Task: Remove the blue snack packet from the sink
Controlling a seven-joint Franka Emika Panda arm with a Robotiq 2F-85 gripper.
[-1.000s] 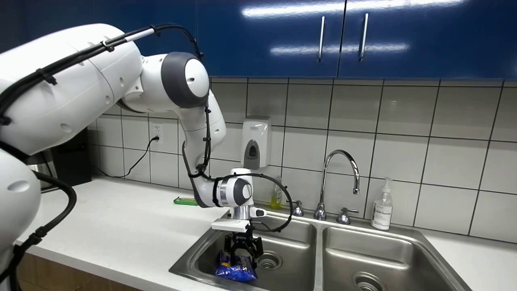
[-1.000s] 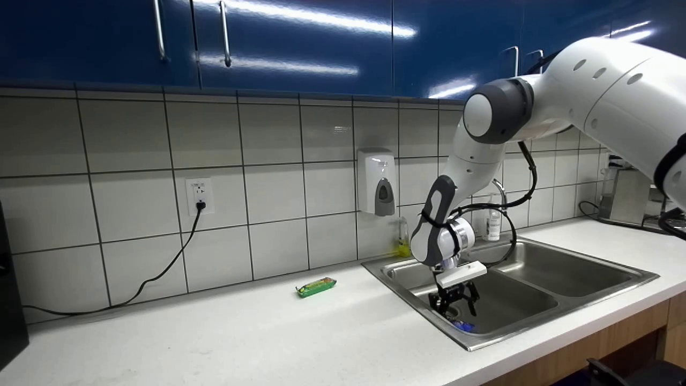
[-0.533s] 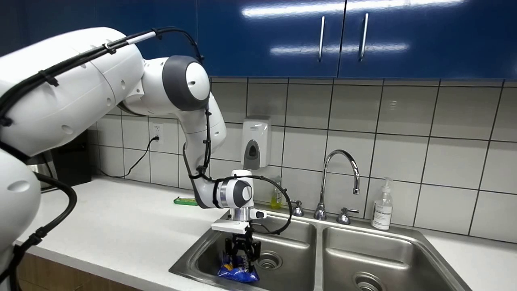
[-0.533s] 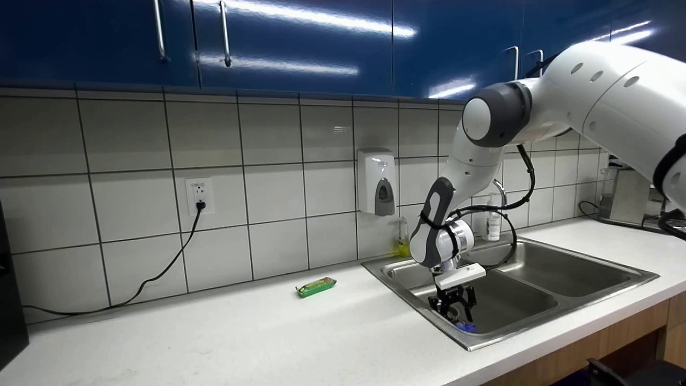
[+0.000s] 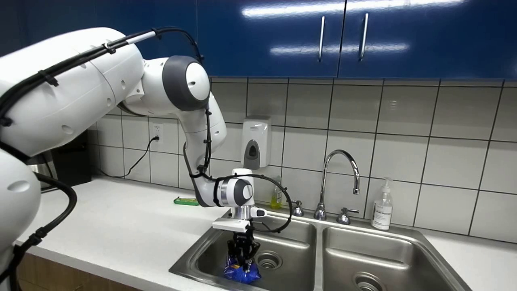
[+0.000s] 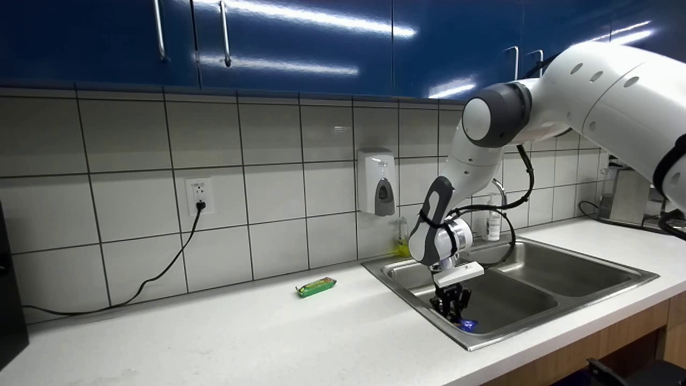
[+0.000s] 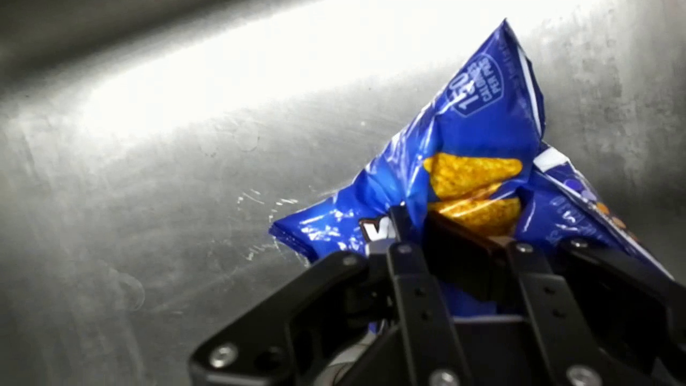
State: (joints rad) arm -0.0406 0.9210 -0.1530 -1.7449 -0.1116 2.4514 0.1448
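Observation:
The crumpled blue snack packet rests in the near part of the basin closest to my arm, seen in both exterior views. My gripper points down into that basin, its fingers drawn close together with the packet's foil pinched and folded between them. In an exterior view the gripper covers the packet's upper middle, and blue foil bulges out below. Only a small blue piece shows past the gripper in an exterior view. The steel sink has two bowls; its bare floor surrounds the packet in the wrist view.
A chrome faucet rises behind the sink, with a soap pump bottle and a small yellow-liquid bottle nearby. A green packet lies on the white counter. Blue cabinets hang above.
The gripper's fingers have come down slightly and then closed from wide apart onto the packet. The foil has bunched up between them and shifted a little. The rest of the arm has barely moved.

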